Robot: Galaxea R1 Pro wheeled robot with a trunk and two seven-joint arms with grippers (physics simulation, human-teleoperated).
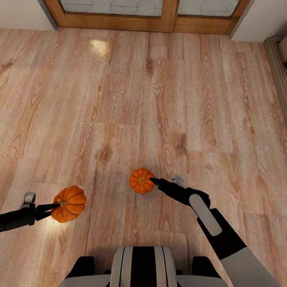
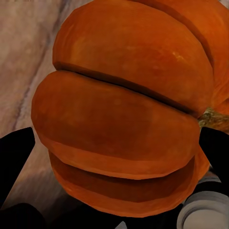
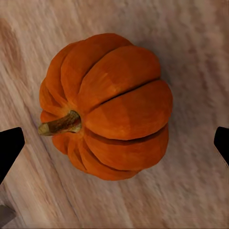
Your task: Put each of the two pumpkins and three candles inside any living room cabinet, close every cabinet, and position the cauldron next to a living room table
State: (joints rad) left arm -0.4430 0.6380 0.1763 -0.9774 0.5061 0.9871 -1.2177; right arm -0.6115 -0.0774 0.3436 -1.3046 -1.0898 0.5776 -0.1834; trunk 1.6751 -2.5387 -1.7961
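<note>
- Left claw (image 1: 56,206), lower left of the head view, is clamped on one pumpkin (image 1: 69,203), held above the floor (image 1: 159,99).
- Right claw (image 1: 154,181) is spread wide around the second pumpkin (image 1: 141,180), low centre, resting on the floor.
- Lower it further, centre the ribs, then squeeze.

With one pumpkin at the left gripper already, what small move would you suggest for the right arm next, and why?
Probably ease the right gripper down around the second pumpkin and close. In the right wrist view its fingertips stand wide open on either side of that pumpkin, which lies on the wood floor. The left gripper seems shut on the other pumpkin.
</note>
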